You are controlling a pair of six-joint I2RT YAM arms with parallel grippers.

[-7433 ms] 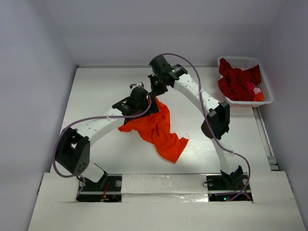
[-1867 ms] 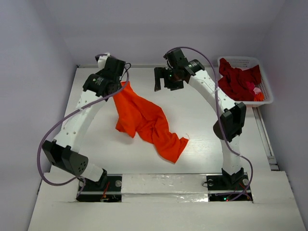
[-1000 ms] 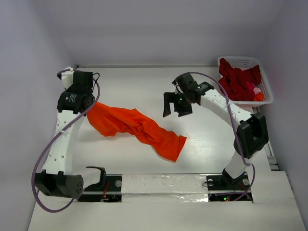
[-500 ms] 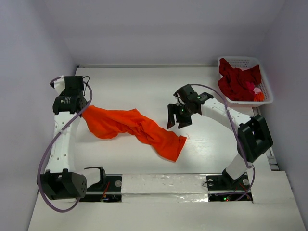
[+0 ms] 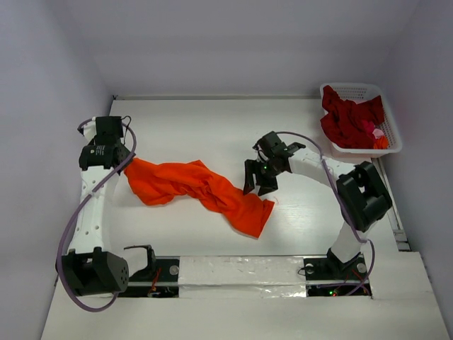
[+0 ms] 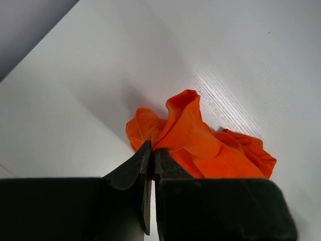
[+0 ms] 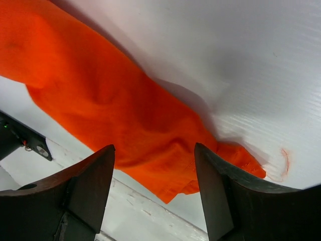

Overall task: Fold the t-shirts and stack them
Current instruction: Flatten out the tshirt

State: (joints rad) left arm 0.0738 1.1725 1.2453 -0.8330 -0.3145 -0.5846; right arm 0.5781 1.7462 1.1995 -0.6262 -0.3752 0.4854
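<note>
The orange t-shirt lies crumpled and stretched in a long band across the table, from far left to front centre. My left gripper is shut on its left end; the left wrist view shows the fingertips pinching a fold of orange cloth. My right gripper hangs open just above the shirt's right end. In the right wrist view its fingers straddle the orange cloth without holding it. Dark red t-shirts are heaped in the basket.
The white latticed basket stands at the back right corner, with a pink and an orange scrap among the red cloth. Walls close the table on the left, back and right. A taped strip runs along the near edge between the arm bases.
My left gripper has pulled the shirt's end leftward, drawing the cloth into a long band. My right gripper has come nearer and lower over the shirt's right end, and its jaws have opened.
</note>
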